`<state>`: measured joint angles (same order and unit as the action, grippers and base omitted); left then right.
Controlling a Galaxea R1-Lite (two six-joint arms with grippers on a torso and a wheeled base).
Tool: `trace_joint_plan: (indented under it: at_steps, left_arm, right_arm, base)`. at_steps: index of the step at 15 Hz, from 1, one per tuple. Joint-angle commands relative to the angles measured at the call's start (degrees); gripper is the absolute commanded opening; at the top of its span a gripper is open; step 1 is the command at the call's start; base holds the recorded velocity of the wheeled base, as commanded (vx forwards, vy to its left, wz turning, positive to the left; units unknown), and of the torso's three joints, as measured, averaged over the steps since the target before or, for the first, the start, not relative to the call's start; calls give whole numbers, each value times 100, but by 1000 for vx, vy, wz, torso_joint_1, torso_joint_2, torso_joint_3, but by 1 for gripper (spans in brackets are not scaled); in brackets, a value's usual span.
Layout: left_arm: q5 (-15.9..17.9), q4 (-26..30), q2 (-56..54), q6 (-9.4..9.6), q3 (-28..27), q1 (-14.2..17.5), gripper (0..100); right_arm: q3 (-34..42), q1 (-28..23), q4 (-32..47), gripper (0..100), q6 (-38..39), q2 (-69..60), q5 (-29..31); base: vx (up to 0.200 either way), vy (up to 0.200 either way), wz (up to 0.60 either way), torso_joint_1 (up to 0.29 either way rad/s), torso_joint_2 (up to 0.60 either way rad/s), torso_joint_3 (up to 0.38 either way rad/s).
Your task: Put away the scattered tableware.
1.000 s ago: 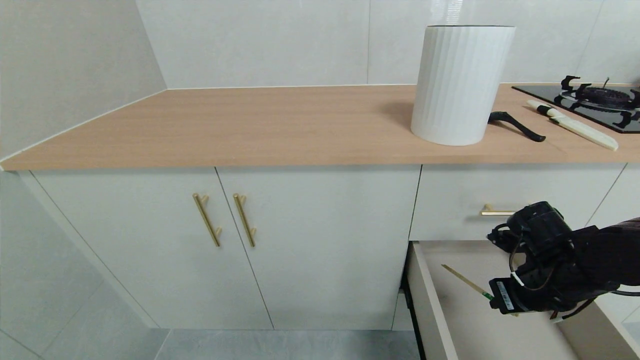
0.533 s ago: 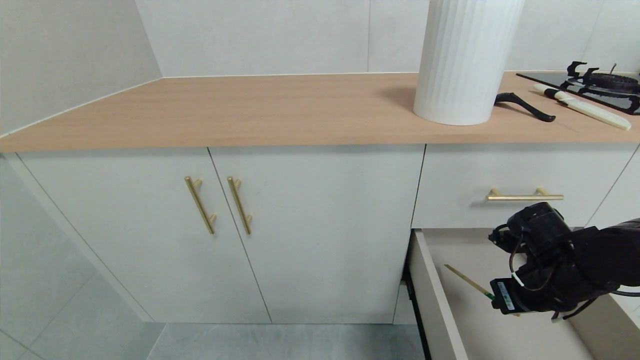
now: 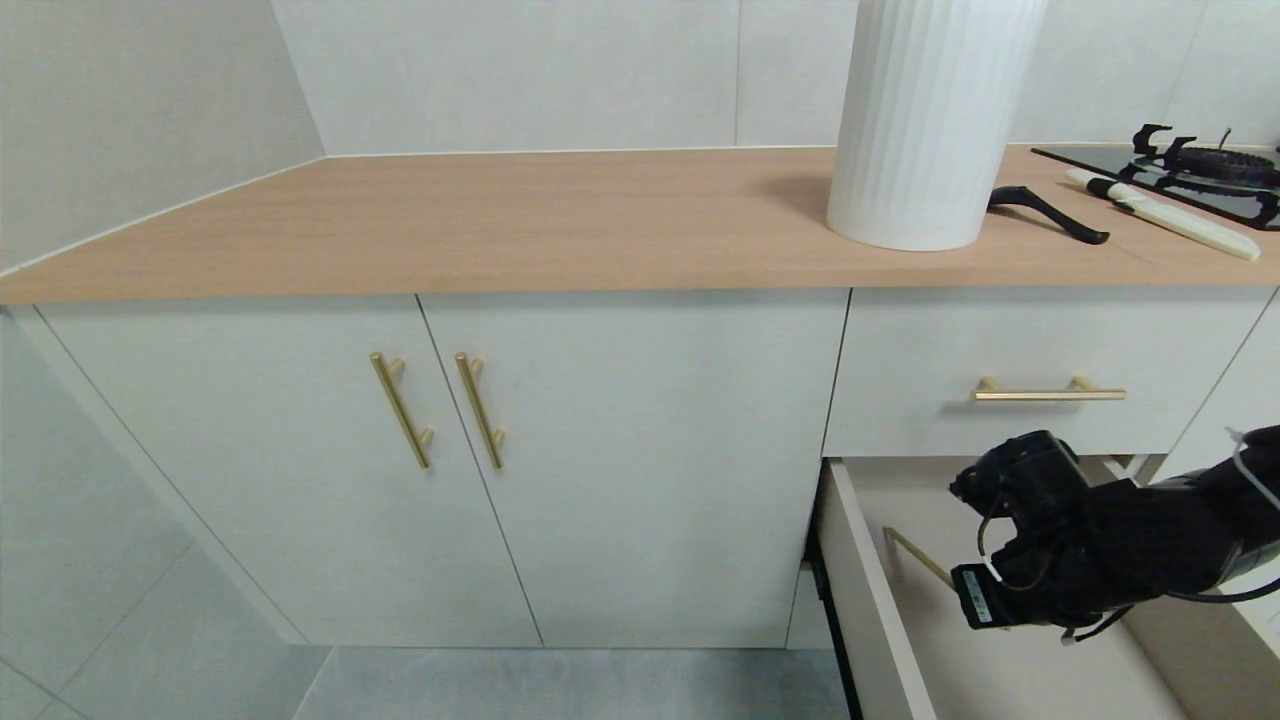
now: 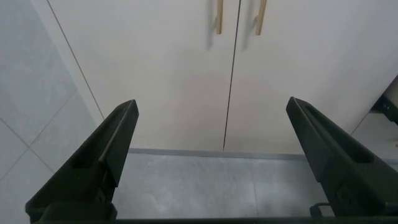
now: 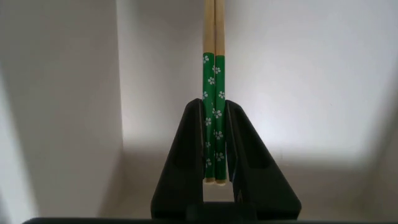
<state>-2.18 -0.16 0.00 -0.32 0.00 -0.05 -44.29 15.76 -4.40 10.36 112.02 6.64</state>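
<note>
Green-ended, 2 chopsticks [image 5: 211,81] sit clenched in the right jaws, seemingly inside the open drawer [image 3: 870,600]; left jaws spread wide.

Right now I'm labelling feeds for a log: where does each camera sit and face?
Head view: on the head, facing forward and down at countertop, cabinet doors and open drawer; right arm shows.
Left wrist view: on the left wrist, facing the doors and floor; its open jaws frame them.
Right wrist view: on the right wrist, facing into the drawer; its jaws clamp chopsticks.
Shared: head and right wrist views both show chopsticks and drawer.
</note>
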Motion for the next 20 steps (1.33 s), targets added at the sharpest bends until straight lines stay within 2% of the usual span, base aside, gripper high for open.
trace_joint_plan:
  at_steps: [1, 9, 17, 18, 20]
  left_arm:
    - [-2, -2, 9, -3, 0, -4, 100]
    - [-2, 7, 9, -3, 0, 5, 100]
    - [-2, -2, 9, -3, 0, -4, 100]
    - [-2, 7, 9, -3, 0, -4, 100]
    - [-2, 7, 9, -3, 0, 5, 100]
  right_arm:
    - [131, 6, -122, 0, 1, 408, 12]
    - [360, 173, -1239, 0, 229, 1252, 197]
    - [360, 155, -1485, 0, 256, 1349, 215]
    - [360, 146, -1485, 100, 256, 1349, 215]
    - [360, 146, -1485, 100, 256, 1340, 215]
  base:
    - [0, 0, 0, 0, 0, 0]
    - [0, 0, 0, 0, 0, 0]
    - [0, 0, 0, 0, 0, 0]
    - [0, 0, 0, 0, 0, 0]
    - [0, 0, 0, 0, 0, 0]
